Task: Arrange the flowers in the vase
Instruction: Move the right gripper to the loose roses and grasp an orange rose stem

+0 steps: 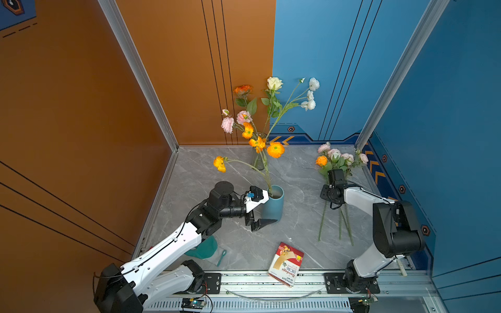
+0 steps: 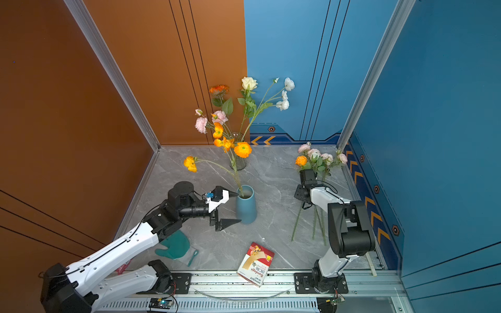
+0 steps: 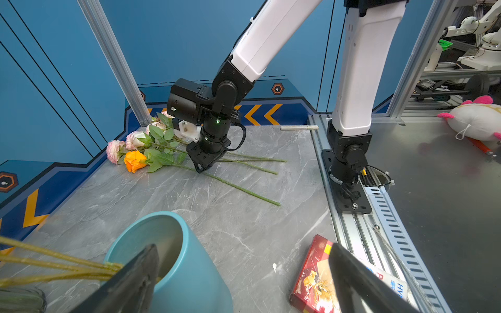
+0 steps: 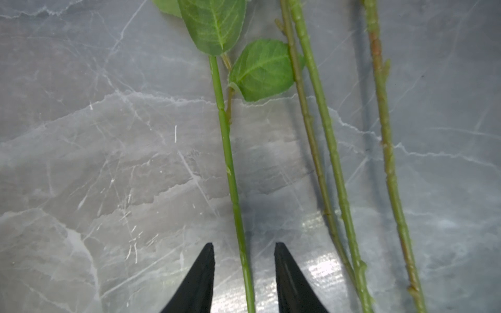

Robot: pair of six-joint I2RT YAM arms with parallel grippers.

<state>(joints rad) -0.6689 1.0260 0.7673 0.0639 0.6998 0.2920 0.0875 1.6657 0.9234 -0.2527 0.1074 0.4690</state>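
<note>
Surface: grey marbled table [image 1: 298, 173].
Box [image 1: 286, 264]: "HYNAUT Bandage", in front of vase [image 1: 273, 208].
Flowers [image 1: 275, 149]: some in vase, rest lying right of it.
Left gripper [image 2: 239, 207]: wide, at vase.
Right gripper [image 4: 244, 245]: narrowly apart, astride one stem [image 4: 230, 162].

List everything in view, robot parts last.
table: one, grey marble, cell floor.
blue vase: one, blue, centre-left.
orange flowers: one spray, orange-yellow, in blue vase.
glass vase: one, clear, back centre.
mixed flowers: several, pink, orange, white, in glass vase.
loose flowers: about four stems, pink and orange, lying right.
box: one, red-white, front edge.
mitt: one, teal, front left.
left tool: one, black, open, beside blue vase.
right tool: one, black, open, straddling loose stem.
</note>
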